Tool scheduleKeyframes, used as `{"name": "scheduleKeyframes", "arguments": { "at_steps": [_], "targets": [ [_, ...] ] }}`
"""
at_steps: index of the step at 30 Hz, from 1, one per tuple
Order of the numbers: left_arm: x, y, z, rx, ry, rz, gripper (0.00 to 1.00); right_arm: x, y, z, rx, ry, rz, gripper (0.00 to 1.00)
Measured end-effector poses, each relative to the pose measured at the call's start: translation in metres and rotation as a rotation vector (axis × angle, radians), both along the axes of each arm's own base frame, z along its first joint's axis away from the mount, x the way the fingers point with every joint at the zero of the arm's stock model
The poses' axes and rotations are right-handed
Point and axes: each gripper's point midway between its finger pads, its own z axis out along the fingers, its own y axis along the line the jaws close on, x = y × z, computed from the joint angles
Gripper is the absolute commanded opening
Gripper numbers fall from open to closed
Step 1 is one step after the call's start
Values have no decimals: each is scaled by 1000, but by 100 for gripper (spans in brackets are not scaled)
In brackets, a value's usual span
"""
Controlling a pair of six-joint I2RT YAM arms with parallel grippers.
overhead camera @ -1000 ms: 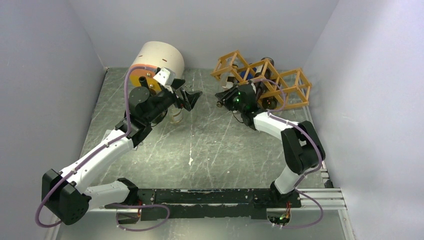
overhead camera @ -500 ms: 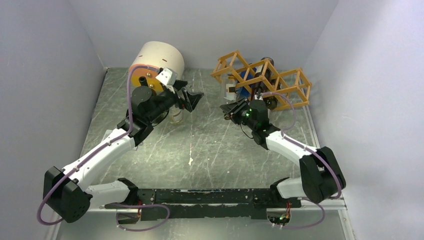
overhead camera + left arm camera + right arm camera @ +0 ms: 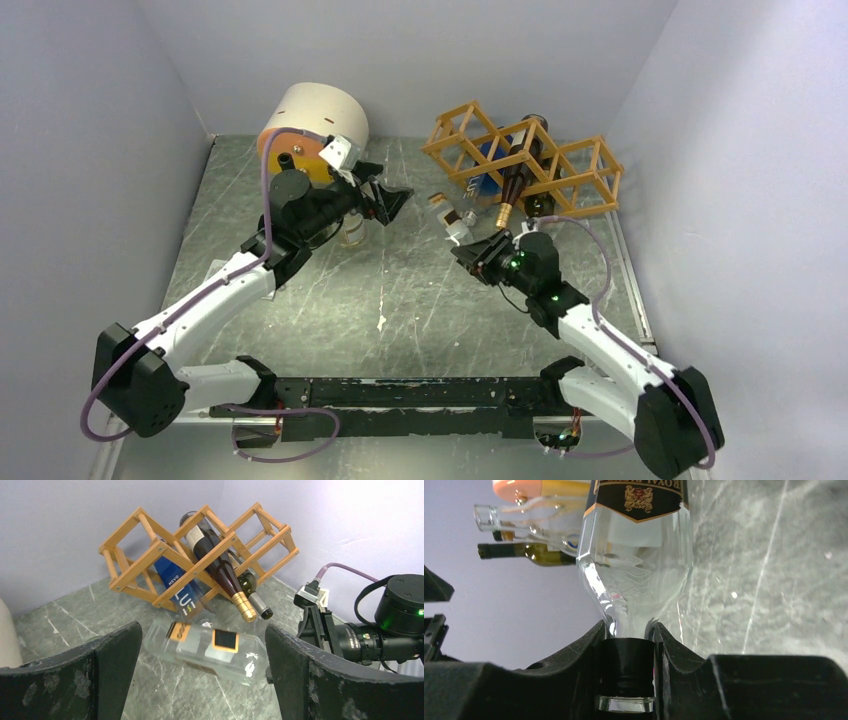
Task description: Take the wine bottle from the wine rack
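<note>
Fingers (image 3: 574,665) of our right gripper (image 3: 628,645) are clenched on the black-capped neck of the clear wine bottle (image 3: 210,647). We see that bottle outside the wine rack (image 3: 195,570), just near of it, low at the grey table (image 3: 400,300); whether it touches, we cannot tell. Our left gripper (image 3: 392,203) hangs spread wide and empty to its left, beside the cream and orange cylinder (image 3: 320,115). A blue bottle (image 3: 172,577), a dark gold-capped bottle (image 3: 225,577) and a green bottle (image 3: 249,584) lie in the rack at the far right.

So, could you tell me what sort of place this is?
Probably a robot test cell: plain walls around a scuffed tabletop, two arms on a rail, a wine rack as prop.
</note>
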Motion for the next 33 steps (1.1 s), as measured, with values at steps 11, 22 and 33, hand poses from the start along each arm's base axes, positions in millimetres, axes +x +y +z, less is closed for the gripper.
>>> {"name": "scheduleKeyframes", "arguments": {
  "at_steps": [11, 22, 33],
  "targets": [
    [-15, -26, 4, -35, -32, -160, 89, -54, -12, 3, 9, 38, 71, 0],
    [-96, -93, -31, 194, -303, -515, 99, -98, -29, -22, -208, 108, 211, 0],
    [-150, -112, -103, 442, -473, -736, 99, -127, -48, 9, -413, 57, 373, 0]
  ]
}}
